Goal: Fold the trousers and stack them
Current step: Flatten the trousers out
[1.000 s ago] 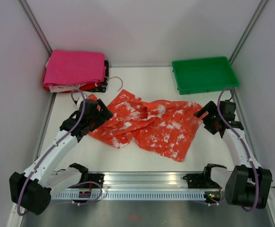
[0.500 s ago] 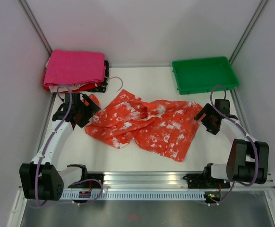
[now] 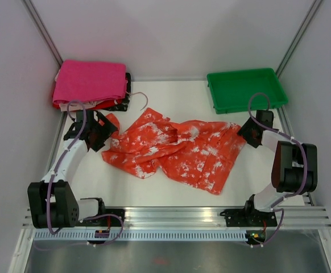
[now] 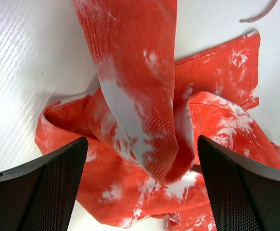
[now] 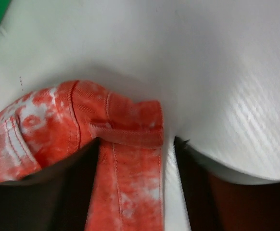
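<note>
- Both arms have swung outward to the garment's ends. The trousers (image 3: pixel 177 151) lie crumpled on the table (image 3: pixel 171 102), between them.
- The left gripper (image 3: pixel 94 132) has its fingers wide apart, hovering above a raised fold (image 4: pixel 140 96); nothing is clamped.
- The right gripper (image 3: pixel 249 133) is narrowing about the waistband corner (image 5: pixel 130 134); whether it grips yet cannot be told.
- Risk: thin fabric may slip from a shallow right pinch. The left may also catch several layers and bunch the spread.

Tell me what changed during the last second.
The left end effector, open, moved left toward the far-left end of the orange-red, white-blotched fabric trousers. The right end effector edged onto their waistband, jaws narrowing. The trousers, folded magenta-pink cloth and green plastic tray stayed put.
</note>
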Tool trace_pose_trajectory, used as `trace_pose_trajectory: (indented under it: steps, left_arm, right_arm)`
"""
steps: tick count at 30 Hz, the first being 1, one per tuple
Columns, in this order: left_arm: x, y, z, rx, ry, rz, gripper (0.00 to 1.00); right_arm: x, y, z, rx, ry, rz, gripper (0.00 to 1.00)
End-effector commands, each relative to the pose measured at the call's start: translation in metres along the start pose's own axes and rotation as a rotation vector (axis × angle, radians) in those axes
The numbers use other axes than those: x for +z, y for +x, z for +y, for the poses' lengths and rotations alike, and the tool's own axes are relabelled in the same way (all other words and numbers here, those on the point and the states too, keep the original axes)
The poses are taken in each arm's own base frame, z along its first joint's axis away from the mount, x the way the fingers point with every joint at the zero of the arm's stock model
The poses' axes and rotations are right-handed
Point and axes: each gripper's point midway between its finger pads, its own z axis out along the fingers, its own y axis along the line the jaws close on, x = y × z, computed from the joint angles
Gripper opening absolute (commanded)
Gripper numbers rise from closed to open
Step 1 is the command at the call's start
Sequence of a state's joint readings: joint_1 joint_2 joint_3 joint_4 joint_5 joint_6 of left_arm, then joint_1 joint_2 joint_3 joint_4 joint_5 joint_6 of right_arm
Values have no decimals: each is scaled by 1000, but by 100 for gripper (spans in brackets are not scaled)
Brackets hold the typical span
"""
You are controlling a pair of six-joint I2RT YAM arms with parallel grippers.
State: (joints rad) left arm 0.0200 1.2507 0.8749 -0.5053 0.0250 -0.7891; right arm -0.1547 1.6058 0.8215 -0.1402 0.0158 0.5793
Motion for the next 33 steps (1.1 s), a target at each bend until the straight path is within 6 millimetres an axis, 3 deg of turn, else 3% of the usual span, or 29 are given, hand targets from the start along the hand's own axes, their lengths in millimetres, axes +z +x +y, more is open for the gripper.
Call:
trace_pose_trajectory:
  steps: [1, 3, 4, 7, 10, 13, 14, 15, 16, 18, 22, 23, 25, 26, 28, 29, 30, 32, 33]
  left_arm:
    - [17, -12, -3, 39, 35, -46, 100]
    - [29, -16, -6, 60, 45, -57, 99]
    - [33, -18, -6, 63, 41, -61, 99]
    - [47, -27, -8, 79, 29, -76, 99]
    - [58, -34, -15, 87, 42, -91, 97]
    - [69, -44, -13, 67, 0, -116, 74]
    - [69, -51, -16, 43, -12, -134, 33]
    - [71, -53, -14, 26, -33, -135, 11]
    - [68, -52, -8, 12, -72, -125, 2]
    - [55, -68, -28, 10, -21, -163, 2]
    - [-8, -117, -84, 37, 163, -319, 2]
    - [-39, -140, -107, 64, 227, -392, 2]
    - [-72, -160, -128, 99, 278, -455, 2]
    - [-105, -178, -145, 128, 322, -525, 2]
    - [-138, -192, -151, 184, 336, -611, 2]
    - [-167, -195, -151, 194, 362, -678, 2]
    - [-184, -200, -151, 202, 379, -737, 2]
    - [-212, -196, -128, 194, 349, -838, 2]
    - [-217, -189, -121, 196, 353, -844, 2]
  right_arm:
    - [12, -6, -5, -25, 24, -22, 57]
    - [13, -10, -3, -30, 20, -35, 45]
    - [13, -13, -1, -33, 15, -43, 29]
    - [10, -22, 6, -39, -12, -69, 10]
    - [1, -37, 17, -57, -48, -110, 0]
    - [-13, -58, 27, -74, -76, -168, 0]
    - [-19, -67, 33, -86, -90, -188, 0]
    - [-28, -74, 42, -95, -119, -207, 0]
    - [-35, -81, 47, -107, -136, -220, 0]
    - [-63, -106, 73, -148, -229, -286, 0]
    - [-127, -159, 114, -203, -364, -469, 0]
    - [-151, -180, 127, -214, -403, -544, 0]
    - [-189, -203, 142, -258, -451, -651, 0]
    - [-215, -218, 153, -278, -485, -717, 0]
    - [-263, -232, 169, -353, -566, -837, 0]
    - [-279, -232, 173, -381, -596, -877, 0]
    - [-308, -229, 177, -414, -650, -934, 0]
    - [-342, -219, 176, -437, -707, -1026, 0]
    - [-346, -211, 173, -445, -721, -1023, 0]
